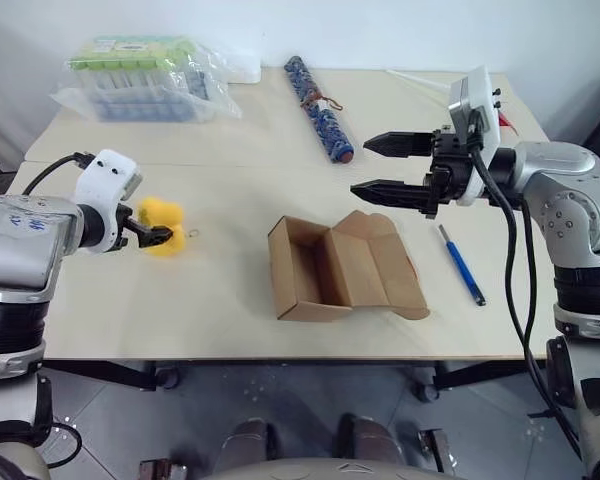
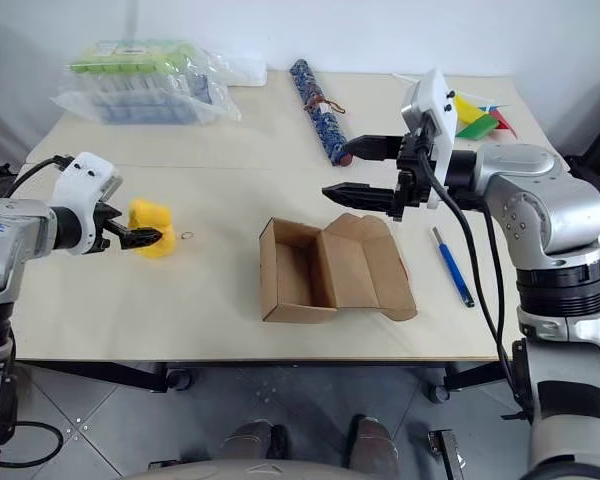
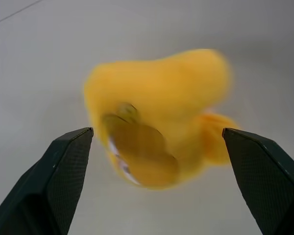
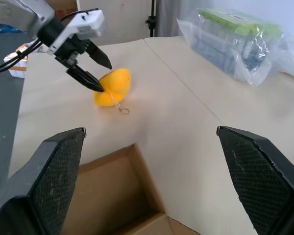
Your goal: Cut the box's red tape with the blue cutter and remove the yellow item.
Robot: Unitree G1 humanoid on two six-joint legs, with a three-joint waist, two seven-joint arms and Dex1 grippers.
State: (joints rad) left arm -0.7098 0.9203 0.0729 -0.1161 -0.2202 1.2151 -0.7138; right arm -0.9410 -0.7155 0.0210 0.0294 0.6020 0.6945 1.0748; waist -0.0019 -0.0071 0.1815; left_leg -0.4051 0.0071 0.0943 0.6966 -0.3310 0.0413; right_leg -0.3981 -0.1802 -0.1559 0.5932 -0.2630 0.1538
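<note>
Left hand (image 1: 152,234) stands released, its two fingers spread to either side of the yellow item (image 1: 163,224), which lies on the desk (image 1: 220,330) well to the left of the box (image 1: 342,268). Right hand (image 1: 382,167) is likewise released and holds nothing, hovering above the far right corner of the box.

Going by how things lie, the job looks all but done, so the risks are small ones. The desk's near edge is not far from the box, and a careless sweep of the right arm could push the open box toward it. The box flaps stand loose under the right hand, so a drop there would snag or crush them. The cutter (image 1: 462,264) lies on the desk just right of the box, and the right arm, coming down, could knock it off. The item is soft and has a small ring on a cord (image 4: 123,109) beside it; a finger could catch that as the left hand pulls away and drag the item along.

Hard to make out: no red tape can be picked out on the box as it lies. From the left wrist the item is blurred, and the darker patch on it cannot be identified.
</note>
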